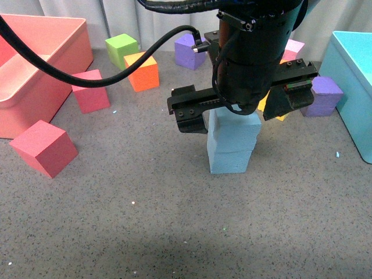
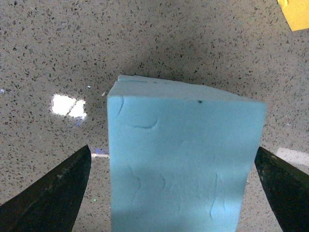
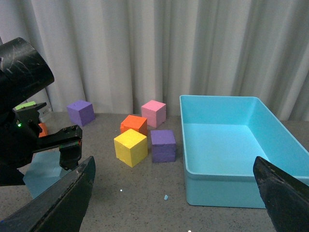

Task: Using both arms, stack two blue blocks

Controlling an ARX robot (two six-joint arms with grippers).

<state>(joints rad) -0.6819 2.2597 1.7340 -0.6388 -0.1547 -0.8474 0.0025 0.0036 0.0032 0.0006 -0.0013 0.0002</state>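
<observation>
Front view: two blue blocks [image 1: 231,141] stacked mid-counter, upper one sitting slightly askew on the lower, edges not quite flush. Left tool [image 1: 244,107] spread wide around the upper block, one finger [image 1: 189,110] at either side, apparently clear of the foam, nothing gripped. Stack probably finished, so main danger lies in the retreat: any sideways drift while lifting and a finger clips the upper block, knocks it off or drags the whole stack along the speckled counter [image 1: 145,221]. Foam light, so little contact needed. Cable [image 1: 116,64] hanging near a red block [image 1: 90,91]; a snag there seems less likely but possible. Yellow block partly hidden behind the arm, purple block [image 1: 322,96] just beyond, both close enough to be brushed on a swing to the right. Left wrist view: top block [image 2: 186,159] filling the middle, both dark fingertips [image 2: 53,198] well out at either side with counter showing between finger and foam, confirming a wide, empty tool. Overhang at the far edge hints at the offset; too much offset and a tip-over follows. Right wrist view: right tool [image 3: 174,203] wide and empty, held well apart from the stack, facing the light-blue bin [image 3: 270,121], yellow block [image 3: 130,147], orange, pink and purple blocks. Little risk from this side unless it moves in toward the stack [image 3: 41,171], partly hidden by the other arm.
</observation>
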